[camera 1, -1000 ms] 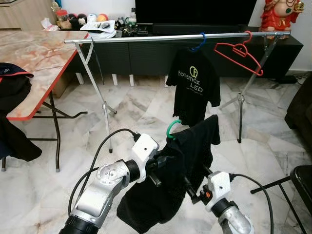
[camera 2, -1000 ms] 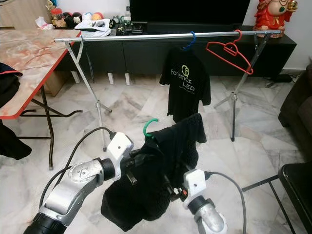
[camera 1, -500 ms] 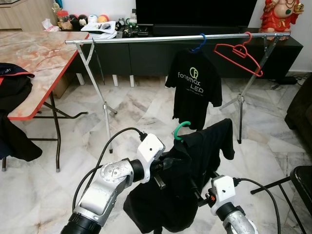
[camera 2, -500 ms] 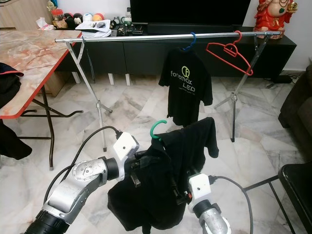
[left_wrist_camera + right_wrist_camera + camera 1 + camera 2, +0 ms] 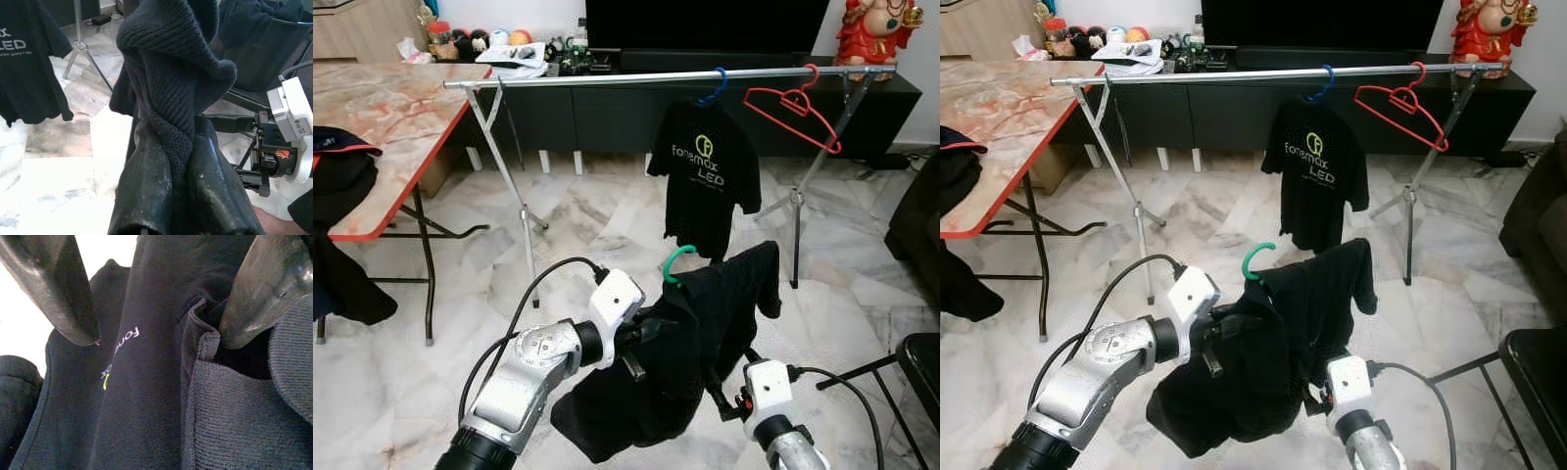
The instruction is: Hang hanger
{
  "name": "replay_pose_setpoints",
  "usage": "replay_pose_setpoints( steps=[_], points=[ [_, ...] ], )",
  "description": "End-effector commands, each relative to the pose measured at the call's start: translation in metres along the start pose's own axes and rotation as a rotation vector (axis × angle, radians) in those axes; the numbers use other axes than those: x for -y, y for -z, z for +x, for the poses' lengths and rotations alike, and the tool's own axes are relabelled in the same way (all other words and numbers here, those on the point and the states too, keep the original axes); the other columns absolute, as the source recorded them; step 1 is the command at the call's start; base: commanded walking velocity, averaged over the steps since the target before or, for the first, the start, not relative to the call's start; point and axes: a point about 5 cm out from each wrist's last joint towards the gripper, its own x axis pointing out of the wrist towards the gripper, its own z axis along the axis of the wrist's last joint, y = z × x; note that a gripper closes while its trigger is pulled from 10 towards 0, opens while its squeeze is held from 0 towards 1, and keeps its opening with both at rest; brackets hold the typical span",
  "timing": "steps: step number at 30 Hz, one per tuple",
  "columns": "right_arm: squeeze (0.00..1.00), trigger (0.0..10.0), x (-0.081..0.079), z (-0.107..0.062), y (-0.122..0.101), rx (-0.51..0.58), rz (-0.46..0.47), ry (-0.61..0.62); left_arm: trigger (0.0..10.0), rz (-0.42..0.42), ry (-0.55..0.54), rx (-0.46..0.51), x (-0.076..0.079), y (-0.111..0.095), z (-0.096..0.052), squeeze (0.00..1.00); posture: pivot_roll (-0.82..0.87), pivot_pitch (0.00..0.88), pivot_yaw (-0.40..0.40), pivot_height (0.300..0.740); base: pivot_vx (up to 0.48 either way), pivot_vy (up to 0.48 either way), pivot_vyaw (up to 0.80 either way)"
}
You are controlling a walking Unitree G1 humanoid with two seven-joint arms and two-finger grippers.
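the clothes rail runs across the upper frame, a printed black shirt and a red hanger already on it. lower centre, the black shirt on its green hanger is carried toward the rail — next, i judge, lift the hook over the bar's bare stretch. the left gripper is clenched on the cloth, as its wrist view shows; the right gripper stands spread beside the fabric.

A home living room: marble floor, dark TV cabinet (ornaments on top), folding table.
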Motion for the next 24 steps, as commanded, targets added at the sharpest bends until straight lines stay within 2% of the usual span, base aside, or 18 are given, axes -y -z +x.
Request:
replay_pose_setpoints(
  steps=[1,6,14,17,21,22,24],
  points=[
    [0.00,10.0,-0.003,0.001,0.002,-0.017,0.008,-0.011,10.0,0.026,0.018,0.045,0.003,-0.013,0.001,0.00,-0.01,0.094,0.005,0.740,0.000,0.000,0.00],
    [0.00,10.0,-0.003,0.006,-0.003,0.000,0.002,-0.010,10.0,0.024,0.016,0.047,0.003,-0.013,0.001,0.00,-0.01,0.095,0.004,0.740,0.000,0.000,0.00],
    [0.00,10.0,-0.009,0.019,-0.015,0.017,0.005,-0.092,10.0,0.025,0.017,0.050,0.003,-0.014,0.002,0.00,0.00,0.092,0.004,0.740,0.000,0.000,0.00],
    [0.00,10.0,-0.007,0.024,-0.019,0.012,-0.026,-0.077,10.0,0.026,0.022,0.052,0.004,-0.015,0.002,0.00,0.00,0.090,0.006,0.740,0.000,0.000,0.00],
    [0.00,10.0,-0.003,0.028,-0.022,0.012,-0.023,-0.046,10.0,0.026,0.026,0.053,0.004,-0.016,0.002,0.00,0.00,0.090,0.006,0.740,0.000,0.000,0.00],
    [0.00,0.0,-0.001,0.029,-0.023,0.009,-0.030,-0.033,10.0,0.026,0.030,0.052,0.004,-0.016,0.001,0.00,0.00,0.090,0.006,0.740,0.000,0.000,0.00],
    [0.00,0.0,0.000,0.030,-0.024,0.005,-0.030,-0.025,10.0,0.026,0.037,0.052,0.005,-0.016,0.001,0.00,0.00,0.090,0.007,0.740,0.000,0.000,0.00]
  ],
)
